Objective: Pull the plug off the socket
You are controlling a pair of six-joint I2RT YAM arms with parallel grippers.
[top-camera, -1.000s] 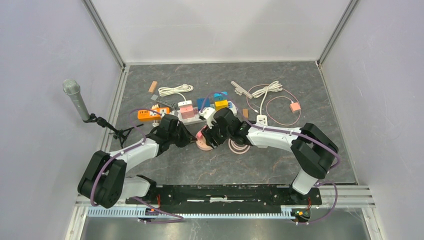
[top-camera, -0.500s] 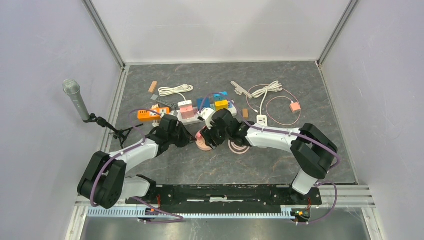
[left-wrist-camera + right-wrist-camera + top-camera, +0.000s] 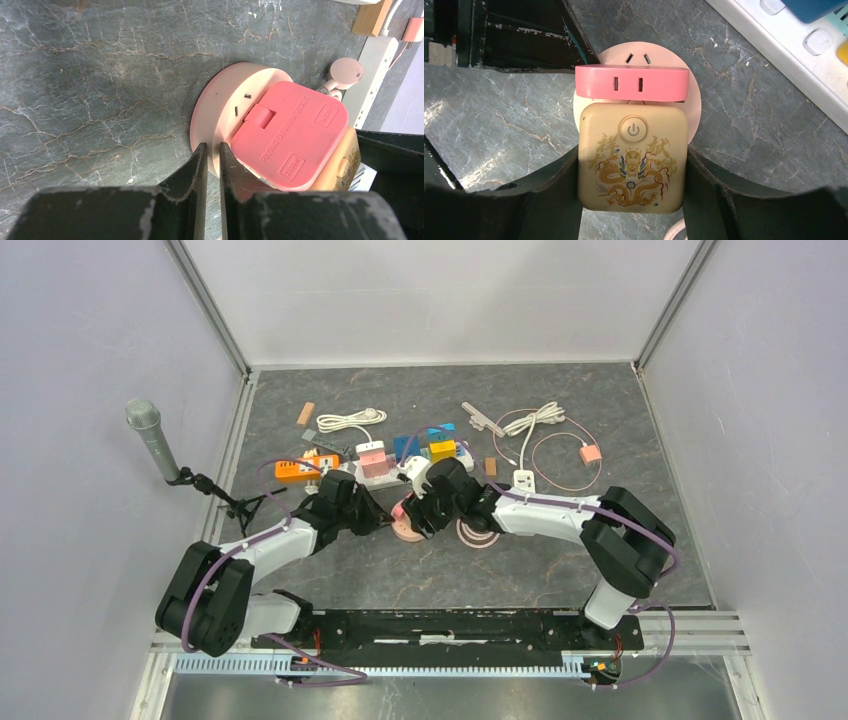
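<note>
A round pale pink socket (image 3: 404,525) lies on the table between my two arms. A pink folding adapter (image 3: 290,135) sits on it, with a gold dragon-printed plug (image 3: 631,157) beside it over the disc. My left gripper (image 3: 210,146) is shut, and its tips rest on the socket's rim (image 3: 220,107). My right gripper (image 3: 631,152) is shut on the gold plug, with one finger (image 3: 559,185) against each of its sides. In the right wrist view the adapter (image 3: 631,82) lies just beyond the plug over the disc (image 3: 694,115).
A white power strip (image 3: 400,468) with pink, blue and yellow plugs lies just behind the socket and shows in the right wrist view (image 3: 774,55). A coiled cable (image 3: 480,533) lies to its right. An orange block (image 3: 295,470), white cables (image 3: 540,420) and a microphone (image 3: 150,435) stand around.
</note>
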